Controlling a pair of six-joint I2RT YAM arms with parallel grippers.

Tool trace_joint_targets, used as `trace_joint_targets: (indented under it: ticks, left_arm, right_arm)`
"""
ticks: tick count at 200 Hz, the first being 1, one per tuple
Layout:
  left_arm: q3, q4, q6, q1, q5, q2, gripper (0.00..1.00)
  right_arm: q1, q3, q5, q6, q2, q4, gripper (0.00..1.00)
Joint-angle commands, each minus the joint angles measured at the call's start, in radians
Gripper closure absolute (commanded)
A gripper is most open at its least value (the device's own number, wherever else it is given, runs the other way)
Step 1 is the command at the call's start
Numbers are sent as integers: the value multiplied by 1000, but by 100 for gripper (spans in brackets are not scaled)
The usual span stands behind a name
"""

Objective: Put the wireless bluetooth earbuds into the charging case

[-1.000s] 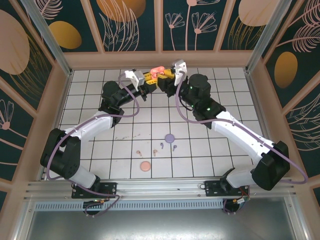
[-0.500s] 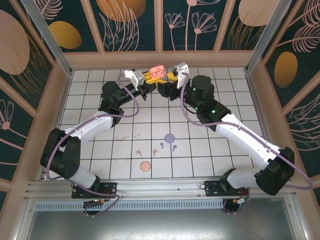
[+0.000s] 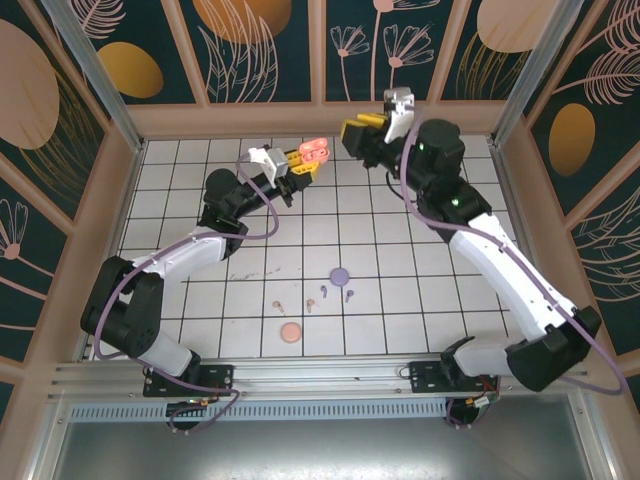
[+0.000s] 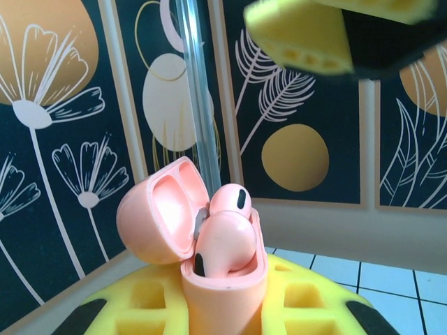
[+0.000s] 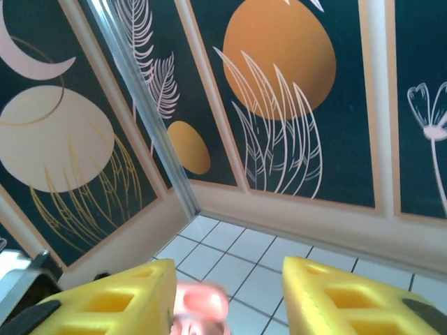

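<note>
The pink charging case (image 4: 223,279) stands upright in the left wrist view. Its long axis runs 6 to 12 o'clock, its mouth faces up, and its lid (image 4: 162,220) is swung back toward 10 o'clock, showing a smooth, hollow inside. Two glossy pink earbuds (image 4: 225,241) sit in the mouth. The nearer one lies across the opening with a dark spot at 7 o'clock, riding high rather than sunk in. The farther one (image 4: 232,201) pokes up behind it with a dark oval at its tip. The left gripper (image 3: 303,157) is clenched on the lower body of this case, its yellow pads at either side. From the top camera, case and gripper sit at the 12 o'clock edge of the tiled worktop (image 3: 420,300), with the case a small pink blur whose contents cannot be read. The right gripper (image 3: 358,131) hangs at about 1 o'clock, apart from the case. Its own camera shows the yellow fingers (image 5: 105,301) spread with nothing between them, and the pink case blurred below the gap. The top view alone shows the loose pieces toward 6 o'clock: two salmon-orange earbuds (image 3: 279,302), two purple earbuds (image 3: 323,292), a round purple case (image 3: 339,274) and a round salmon-orange case (image 3: 290,332). The earbuds are too small to tell which way their stems point.
</note>
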Motion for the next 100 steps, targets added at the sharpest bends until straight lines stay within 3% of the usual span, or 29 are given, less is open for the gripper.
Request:
trace_joint_targets:
  ticks: [1, 27, 71, 100]
  left_arm:
    - [-8, 28, 21, 0, 42, 8, 100]
    - [-7, -27, 55, -1, 87, 20, 100]
    - [6, -86, 91, -1, 120, 38, 100]
    - [22, -111, 109, -1, 105, 46, 100]
  right_arm:
    - [-40, 162, -37, 44, 116, -166, 76]
    - [-59, 405, -90, 41, 302, -353, 100]
    - [-65, 813, -168, 41, 620, -631, 100]
    - [-50, 886, -199, 29, 696, -708, 100]
